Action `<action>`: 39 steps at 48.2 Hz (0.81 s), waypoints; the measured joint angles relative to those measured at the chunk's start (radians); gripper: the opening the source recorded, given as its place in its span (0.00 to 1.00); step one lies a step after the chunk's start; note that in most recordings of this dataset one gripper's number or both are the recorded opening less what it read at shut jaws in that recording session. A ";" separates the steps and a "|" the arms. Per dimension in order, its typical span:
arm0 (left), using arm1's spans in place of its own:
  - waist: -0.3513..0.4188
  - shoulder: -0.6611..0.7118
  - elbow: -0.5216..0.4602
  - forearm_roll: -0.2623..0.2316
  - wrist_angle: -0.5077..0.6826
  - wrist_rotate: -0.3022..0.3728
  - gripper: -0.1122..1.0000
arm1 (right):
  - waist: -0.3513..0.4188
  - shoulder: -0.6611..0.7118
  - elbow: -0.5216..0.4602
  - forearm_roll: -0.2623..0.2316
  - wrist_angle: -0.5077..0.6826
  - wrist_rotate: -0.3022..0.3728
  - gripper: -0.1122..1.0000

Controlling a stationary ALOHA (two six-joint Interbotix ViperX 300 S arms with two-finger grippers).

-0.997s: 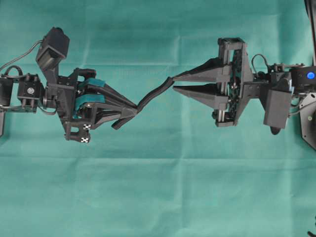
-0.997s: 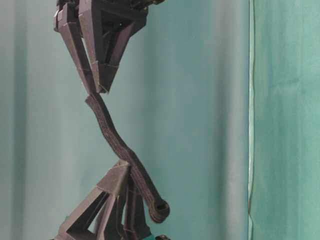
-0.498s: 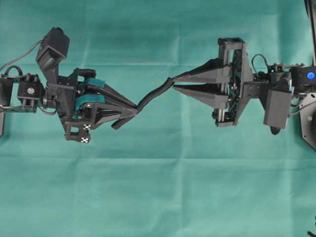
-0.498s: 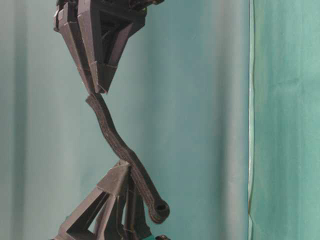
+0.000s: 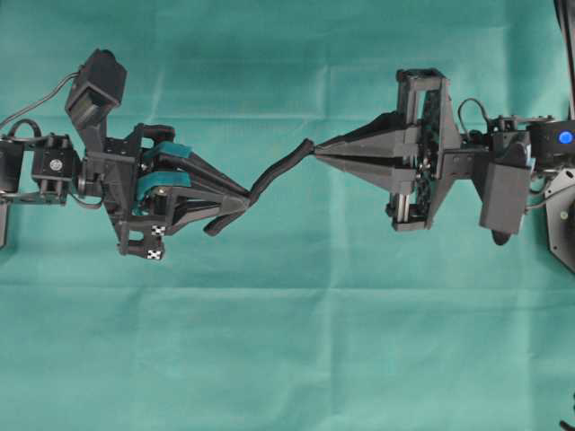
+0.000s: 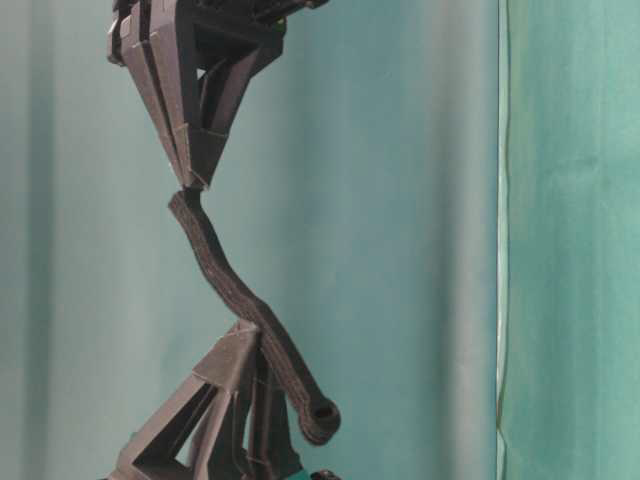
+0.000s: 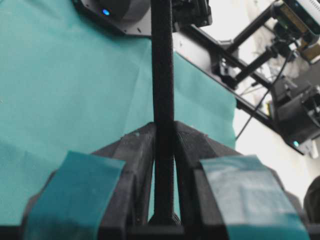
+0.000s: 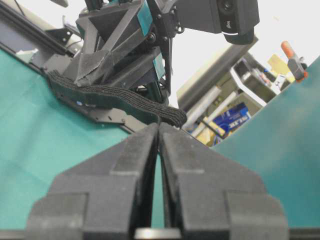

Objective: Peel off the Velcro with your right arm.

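Left gripper [image 5: 241,199] closed, clamping Velcro [image 5: 280,169] near knob end; knob end hangs loose just past its tips. Velcro spans gap to right gripper [image 5: 316,150]. Right gripper closed, tips pinching free end, apparently one thin layer; wrist view too tight to confirm. Both suspended above green cloth [image 5: 287,359].

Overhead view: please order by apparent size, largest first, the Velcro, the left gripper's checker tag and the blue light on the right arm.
1. Velcro, clearly the largest.
2. Checker tag.
3. Blue light; it looks close to the tag in size, so this order is unsure.
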 measured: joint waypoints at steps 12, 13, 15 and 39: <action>0.000 -0.002 0.000 0.000 0.000 0.000 0.19 | 0.000 0.000 0.005 0.000 0.000 0.000 0.02; 0.002 0.000 0.000 0.000 0.002 0.000 0.19 | 0.000 0.000 0.006 0.000 0.000 0.000 0.02; 0.002 0.000 0.000 0.000 0.000 0.000 0.19 | 0.000 0.000 0.008 0.000 0.000 0.000 0.02; 0.008 0.000 0.000 0.000 -0.012 0.000 0.19 | 0.023 0.015 0.014 0.000 -0.005 0.002 0.02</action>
